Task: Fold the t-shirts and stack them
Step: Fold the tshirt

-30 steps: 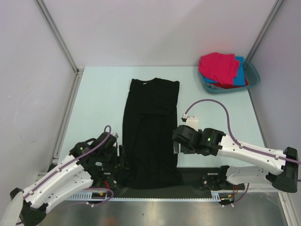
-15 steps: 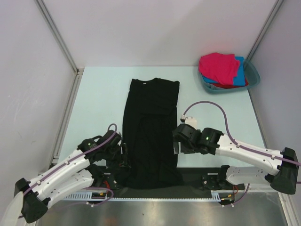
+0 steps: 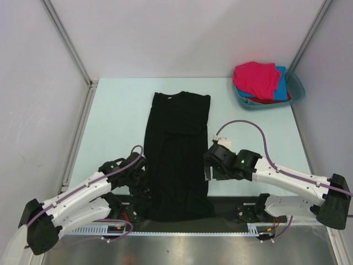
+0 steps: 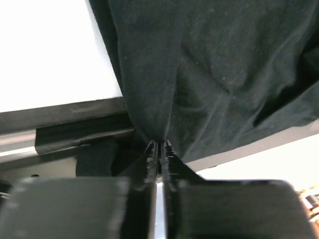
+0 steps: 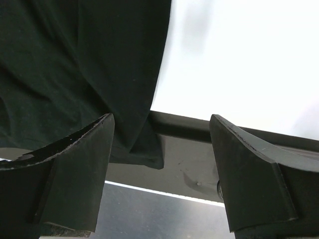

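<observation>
The black t-shirt lies folded into a long strip down the middle of the table, its hem over the dark front strip. My left gripper sits at the shirt's lower left edge. In the left wrist view this gripper is shut on a pinch of the black cloth. My right gripper is low at the shirt's lower right edge. It stands open, with the cloth's edge beside the left finger and not pinched. Pink, blue and red t-shirts are piled in the basin.
The teal basin stands at the back right corner. A dark strip and a metal rail run along the table's near edge. Frame posts and white walls close in the left, right and back sides.
My left gripper has moved right to the black shirt's lower left edge and shut on the cloth. The right arm has barely shifted and stays open.
</observation>
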Robot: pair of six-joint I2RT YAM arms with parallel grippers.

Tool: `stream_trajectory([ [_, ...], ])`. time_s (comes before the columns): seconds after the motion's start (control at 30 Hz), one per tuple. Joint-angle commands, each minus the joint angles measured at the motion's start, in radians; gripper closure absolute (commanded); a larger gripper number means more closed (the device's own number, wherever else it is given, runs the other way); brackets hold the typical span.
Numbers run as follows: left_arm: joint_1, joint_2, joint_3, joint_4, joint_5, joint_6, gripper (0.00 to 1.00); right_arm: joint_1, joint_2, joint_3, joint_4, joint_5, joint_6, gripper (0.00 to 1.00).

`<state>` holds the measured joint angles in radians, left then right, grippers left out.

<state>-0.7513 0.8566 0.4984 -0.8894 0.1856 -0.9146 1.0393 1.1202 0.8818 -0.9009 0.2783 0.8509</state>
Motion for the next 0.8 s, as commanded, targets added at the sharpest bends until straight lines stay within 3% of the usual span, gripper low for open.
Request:
stream_trajectory([
  [0.0,-0.008,-0.008,0.015,0.004,0.006,0.006,1.00,-0.010,-0.025,-0.006,0.025,-0.007,-0.016,0.18],
  [0.2,-0.010,-0.005,0.103,-0.127,-0.083,0.023,1.00,-0.015,-0.025,-0.018,0.037,-0.022,-0.021,0.18],
  [0.37,-0.016,0.050,0.278,-0.285,-0.184,0.069,1.00,-0.016,-0.025,-0.021,0.039,-0.024,-0.023,0.18],
  [0.5,-0.016,0.085,0.365,-0.318,-0.184,0.098,1.00,-0.016,-0.025,-0.032,0.053,-0.030,-0.021,0.18],
  [0.63,-0.019,0.120,0.381,-0.286,-0.085,0.141,1.00,-0.018,-0.020,-0.041,0.057,-0.033,-0.024,0.19],
  [0.77,-0.095,0.188,0.371,-0.298,-0.052,0.157,1.00,-0.019,-0.020,-0.047,0.053,-0.034,-0.024,0.19],
])
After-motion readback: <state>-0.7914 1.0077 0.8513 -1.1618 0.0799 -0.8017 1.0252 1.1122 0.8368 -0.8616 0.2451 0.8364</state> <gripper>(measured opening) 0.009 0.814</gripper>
